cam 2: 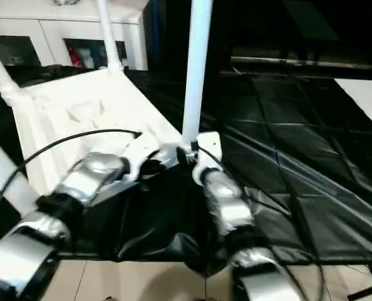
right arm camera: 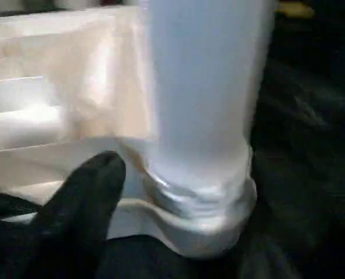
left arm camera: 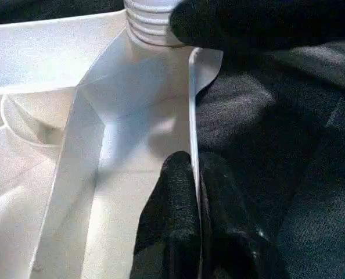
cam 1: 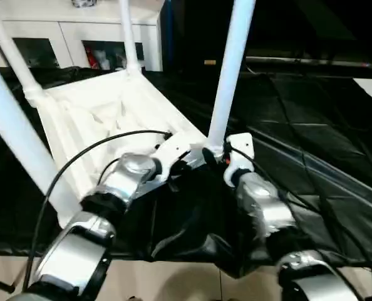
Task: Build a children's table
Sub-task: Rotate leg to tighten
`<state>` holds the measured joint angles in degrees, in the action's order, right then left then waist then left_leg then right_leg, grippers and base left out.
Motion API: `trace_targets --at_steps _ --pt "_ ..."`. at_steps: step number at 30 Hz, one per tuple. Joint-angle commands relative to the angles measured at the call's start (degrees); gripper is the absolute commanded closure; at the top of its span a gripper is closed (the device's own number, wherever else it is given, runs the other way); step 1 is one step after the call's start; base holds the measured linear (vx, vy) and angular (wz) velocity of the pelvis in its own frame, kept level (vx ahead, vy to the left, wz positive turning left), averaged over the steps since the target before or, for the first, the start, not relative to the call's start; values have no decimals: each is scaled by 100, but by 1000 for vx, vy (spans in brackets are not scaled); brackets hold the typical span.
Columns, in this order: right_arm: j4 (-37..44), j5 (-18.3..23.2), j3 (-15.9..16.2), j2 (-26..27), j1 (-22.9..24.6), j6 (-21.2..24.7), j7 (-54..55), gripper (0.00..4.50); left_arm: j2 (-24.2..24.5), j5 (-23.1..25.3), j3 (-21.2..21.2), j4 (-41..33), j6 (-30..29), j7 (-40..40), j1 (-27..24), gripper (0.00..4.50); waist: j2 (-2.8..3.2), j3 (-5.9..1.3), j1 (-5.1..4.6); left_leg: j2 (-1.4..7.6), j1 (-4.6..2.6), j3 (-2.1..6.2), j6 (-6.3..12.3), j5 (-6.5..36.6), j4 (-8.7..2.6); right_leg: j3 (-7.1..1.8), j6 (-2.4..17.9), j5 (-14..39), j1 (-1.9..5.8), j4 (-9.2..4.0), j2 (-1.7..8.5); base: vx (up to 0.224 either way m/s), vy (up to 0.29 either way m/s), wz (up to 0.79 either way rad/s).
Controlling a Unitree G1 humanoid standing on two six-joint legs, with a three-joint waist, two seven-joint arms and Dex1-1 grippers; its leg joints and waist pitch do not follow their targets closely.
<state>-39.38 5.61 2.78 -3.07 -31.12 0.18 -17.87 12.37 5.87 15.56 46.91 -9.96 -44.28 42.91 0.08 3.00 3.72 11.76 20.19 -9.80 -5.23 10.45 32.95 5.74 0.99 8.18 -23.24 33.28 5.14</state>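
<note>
The left gripper (left arm camera: 197, 192) is pinching the rim of the upturned white ribbed plastic tabletop (cam 1: 98, 113), steadying it while the right gripper (cam 1: 212, 153), at three o'clock, is clamping the tapered white tube leg (cam 1: 231, 69) into its socket.

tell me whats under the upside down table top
A black sheet lies under the table top and spreads out around it. What the sheet itself rests on is covered.

**A robot test room, dressed partly like a home**

A wide work surface draped in creased black sheeting (cam 1: 311, 157) fills most of the space, with pale floor tiles (cam 1: 173, 282) at its near edge. Behind stands a white glass-door cabinet (cam 1: 79, 37) holding small coloured items. The far background is dark, crossed by a horizontal rail (cam 1: 311, 61).
</note>
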Motion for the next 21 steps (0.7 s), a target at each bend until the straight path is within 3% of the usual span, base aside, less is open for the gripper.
trace_targets --at_steps 1,3,5,6,11,13,17,21 --pt "504 113 168 -310 112 235 -625 32 137 -155 21 -243 373 -382 -212 450 -85 -416 64 87 35 -12 451 940 -332 -269 863 1889 346 -380 336 0 0 0" --pt "960 126 424 -779 330 432 -1373 15 311 -215 58 -484 436 -744 -374 450 -90 -396 90 108 35 -9 516 921 -336 -266 866 1793 363 -372 314 0 0 0" --pt "1276 167 558 -1101 490 555 -1906 10 457 -262 130 -687 582 -1086 -504 450 -121 -394 118 120 11 -29 477 1013 -342 -283 848 1982 313 -383 331 0 0 0" --pt "1557 240 647 -1348 627 697 -2382 5 578 -296 184 -847 608 -1324 -601 450 -111 -393 155 128 12 -19 476 1055 -349 -285 822 2027 340 -382 334 0 0 0" --pt "2193 380 880 -2058 898 877 -3429 5 964 -587 239 -1557 599 -2217 -948 450 -116 -376 155 151 0 -12 404 1180 -363 -292 876 2063 294 -370 339 0 0 0" --pt "2308 589 882 -2171 908 939 -3732 5 1095 -751 226 -1955 405 -2539 -1090 450 -106 -381 165 164 -21 -14 383 1213 -362 -300 929 1998 292 -352 347 0 0 0" --pt "2230 522 895 -2113 832 906 -3830 5 1176 -821 262 -2204 324 -2721 -1176 450 -96 -375 191 157 -28 -32 356 1207 -359 -307 1045 1841 272 -340 330 0 0 0" --pt "2205 492 927 -1989 800 902 -3829 5 1184 -754 284 -2198 352 -2712 -1176 450 -110 -376 207 150 -16 -22 307 1176 -365 -302 980 1894 289 -338 339 0 0 0"
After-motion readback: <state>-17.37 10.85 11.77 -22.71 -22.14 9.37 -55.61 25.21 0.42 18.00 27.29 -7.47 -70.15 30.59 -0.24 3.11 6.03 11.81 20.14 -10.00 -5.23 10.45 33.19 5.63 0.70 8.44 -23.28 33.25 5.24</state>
